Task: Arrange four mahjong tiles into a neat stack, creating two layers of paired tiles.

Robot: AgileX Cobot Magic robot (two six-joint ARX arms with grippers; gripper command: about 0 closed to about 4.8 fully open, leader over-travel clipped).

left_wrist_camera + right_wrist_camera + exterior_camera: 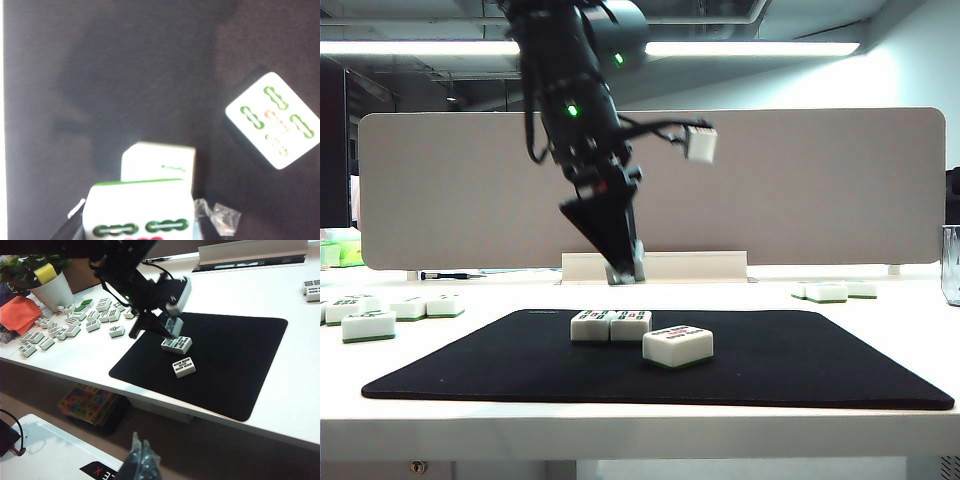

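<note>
Left pincer [625, 272] hangs above the black mat [470, 365] with a mahjong tile [137, 212] clenched between its tips, over the pair of tiles [611, 325] lying side by side mid-mat. A fourth tile [678, 345] sits askew just beside them. Hard, glossy, slippery little blocks: grip the flat sides. Right pincer [140, 460] waits off the table's near edge, tips together, holding nothing.

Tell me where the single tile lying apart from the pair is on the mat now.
In the exterior view, the single tile lies on the black mat, right of and nearer the camera than the side-by-side pair, apparently just apart from it.
</note>
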